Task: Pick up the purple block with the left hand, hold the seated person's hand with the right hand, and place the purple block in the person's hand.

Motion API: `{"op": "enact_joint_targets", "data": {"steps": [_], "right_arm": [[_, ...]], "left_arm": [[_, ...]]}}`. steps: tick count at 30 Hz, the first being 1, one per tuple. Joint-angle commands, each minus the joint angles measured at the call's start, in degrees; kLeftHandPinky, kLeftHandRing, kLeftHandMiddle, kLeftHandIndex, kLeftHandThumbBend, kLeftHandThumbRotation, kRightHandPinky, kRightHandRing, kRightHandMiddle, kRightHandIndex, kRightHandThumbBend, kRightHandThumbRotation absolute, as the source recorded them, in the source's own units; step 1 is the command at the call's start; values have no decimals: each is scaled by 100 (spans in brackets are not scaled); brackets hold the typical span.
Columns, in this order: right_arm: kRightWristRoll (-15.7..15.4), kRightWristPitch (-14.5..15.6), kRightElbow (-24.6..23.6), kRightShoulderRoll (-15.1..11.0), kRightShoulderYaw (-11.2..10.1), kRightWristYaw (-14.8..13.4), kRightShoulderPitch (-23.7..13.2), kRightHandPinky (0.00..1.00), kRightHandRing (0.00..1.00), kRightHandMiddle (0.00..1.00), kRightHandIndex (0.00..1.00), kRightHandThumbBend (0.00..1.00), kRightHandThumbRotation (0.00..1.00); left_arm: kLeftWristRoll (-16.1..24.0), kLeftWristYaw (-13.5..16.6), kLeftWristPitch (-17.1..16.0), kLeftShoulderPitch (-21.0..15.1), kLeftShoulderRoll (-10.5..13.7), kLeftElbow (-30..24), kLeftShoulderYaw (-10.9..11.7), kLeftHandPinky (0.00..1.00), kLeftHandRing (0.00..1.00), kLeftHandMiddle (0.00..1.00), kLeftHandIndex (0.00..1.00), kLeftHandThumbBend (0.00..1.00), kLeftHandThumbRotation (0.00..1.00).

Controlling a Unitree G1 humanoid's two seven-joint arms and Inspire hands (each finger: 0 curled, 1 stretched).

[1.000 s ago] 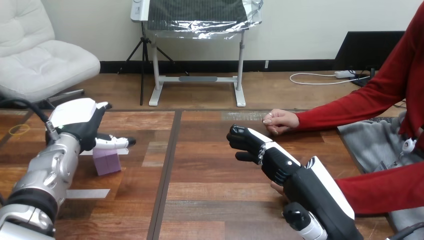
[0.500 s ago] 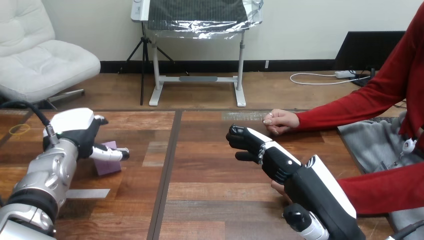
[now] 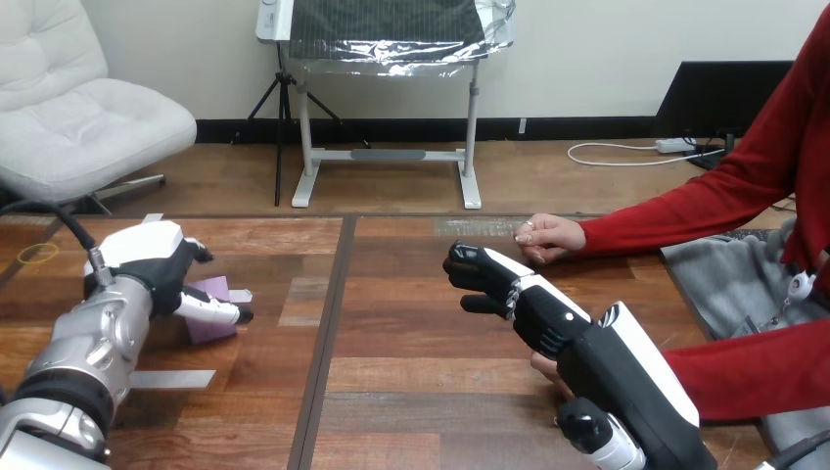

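The purple block (image 3: pixel 208 328) lies on the wooden table (image 3: pixel 411 392) at the left. My left hand (image 3: pixel 157 264) is down over it, with the straight thumb (image 3: pixel 210 309) laid across its near side; the fingers are mostly hidden. My right hand (image 3: pixel 482 277) hovers above the table's middle with curled fingers and holds nothing. The person's hand (image 3: pixel 548 238) rests loosely closed on the table just beyond and right of it, a small gap apart. Part of another of the person's hands (image 3: pixel 539 366) shows under my right forearm.
A strip of pale tape (image 3: pixel 172 379) lies near the front left and a yellow ring (image 3: pixel 37 254) at the far left. A grey cloth (image 3: pixel 719 284) covers the table's right end. A dark seam (image 3: pixel 328 323) runs down the table's middle.
My left hand has come down and toward me onto the purple block, its thumb now across the block's near side. My right hand and the person's hand have hardly moved.
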Motion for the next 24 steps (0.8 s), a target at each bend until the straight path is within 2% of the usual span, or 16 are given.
{"op": "enact_joint_targets", "data": {"steps": [1,14,24], "right_arm": [[67,-32,-219,18,-92,-25,-185,85,89,89,89,100,100],[117,-34,-180,26,-72,-1,-206,85,89,89,89,100,100],[39,14,-238,41,-83,-53,-194,85,89,89,89,100,100]], "left_arm": [[-96,-51,38,-485,130,-83,14,76,86,86,83,84,48],[-176,-177,100,-505,80,-91,24,73,85,85,83,88,45],[-182,-306,147,-524,39,-104,-20,72,85,86,84,88,40]]}}
